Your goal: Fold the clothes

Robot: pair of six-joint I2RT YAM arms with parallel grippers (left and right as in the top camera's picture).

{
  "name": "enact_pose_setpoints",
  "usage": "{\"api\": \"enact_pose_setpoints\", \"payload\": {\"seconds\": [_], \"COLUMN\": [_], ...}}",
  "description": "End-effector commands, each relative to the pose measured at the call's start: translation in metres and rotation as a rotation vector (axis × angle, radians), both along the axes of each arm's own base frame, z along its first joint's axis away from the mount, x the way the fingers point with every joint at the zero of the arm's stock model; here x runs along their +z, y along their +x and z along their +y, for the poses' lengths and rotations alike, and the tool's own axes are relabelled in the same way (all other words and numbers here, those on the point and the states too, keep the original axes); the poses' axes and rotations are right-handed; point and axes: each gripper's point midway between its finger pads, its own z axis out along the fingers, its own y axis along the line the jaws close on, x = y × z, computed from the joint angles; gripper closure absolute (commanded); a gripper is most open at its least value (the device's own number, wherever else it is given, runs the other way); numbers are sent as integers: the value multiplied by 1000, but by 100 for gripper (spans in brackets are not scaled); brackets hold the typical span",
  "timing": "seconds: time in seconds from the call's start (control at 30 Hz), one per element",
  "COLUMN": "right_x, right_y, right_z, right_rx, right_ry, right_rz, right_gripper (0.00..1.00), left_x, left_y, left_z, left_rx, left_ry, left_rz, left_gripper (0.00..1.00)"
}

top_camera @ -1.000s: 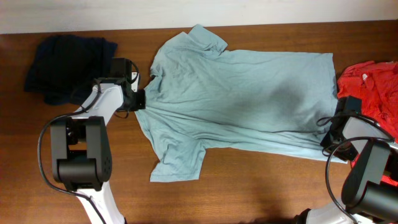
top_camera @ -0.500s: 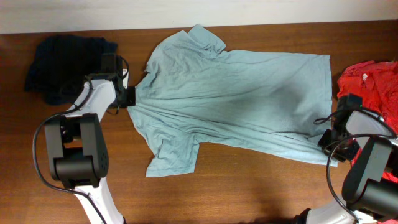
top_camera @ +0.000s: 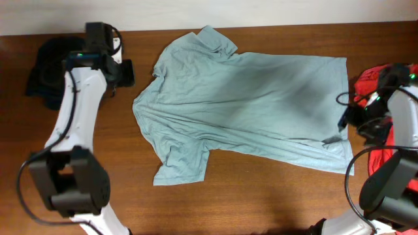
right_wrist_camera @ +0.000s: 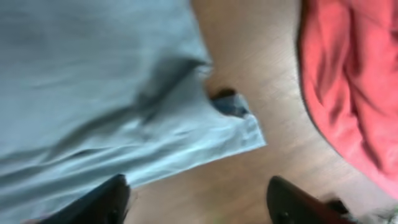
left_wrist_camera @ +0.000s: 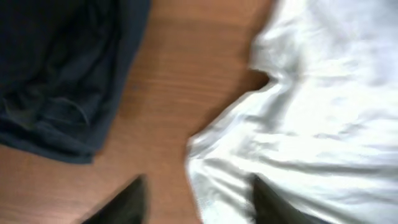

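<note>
The pale grey-teal T-shirt [top_camera: 248, 104] lies spread flat across the middle of the table [top_camera: 261, 196], collar toward the left edge and hem toward the right, with the dark navy garment [top_camera: 46, 65] bunched at the back left corner and the red shirt [top_camera: 369, 81] at the right edge. The left gripper [left_wrist_camera: 198, 202] hangs between the navy garment and the collar, jaws apart and empty. The right gripper [right_wrist_camera: 199, 196] hovers over the hem's near corner, jaws also spread wide, holding nothing.
</note>
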Motion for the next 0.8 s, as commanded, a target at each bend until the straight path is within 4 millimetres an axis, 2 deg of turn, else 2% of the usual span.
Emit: {"api": "enact_pose_setpoints", "payload": {"seconds": [0.0, 0.03, 0.17, 0.27, 0.37, 0.5, 0.63, 0.77], "right_x": [13, 12, 2, -13, -33, -57, -66, -72], "right_y": [12, 9, -4, -13, -30, -43, -50, -49], "right_z": [10, 10, 13, 15, 4, 16, 26, 22], "right_rx": [83, 82, 69, 20, -83, -88, -55, -45], "right_ry": [69, 70, 80, 80, -19, -4, -24, -82], "right_rz": [-66, -52, 0, 36, 96, 86, 68, 47], "right_gripper": [18, 17, 17, 19, 19, 19, 18, 16], "left_x": [8, 5, -4, -7, -15, -32, -37, -31], "left_y": [-17, -23, -48, -64, -88, -121, -143, -158], "left_z": [-34, -37, -46, -55, -66, -80, -93, -101], "left_rx": [-34, -39, -41, -41, -40, -71, -109, -129], "left_ry": [-198, -214, -225, -238, -239, -220, -209, -208], "left_rz": [47, 76, 186, 252, 352, 475, 496, 461], "left_gripper": [6, 1, 1, 1, 1, 1, 1, 1]}}
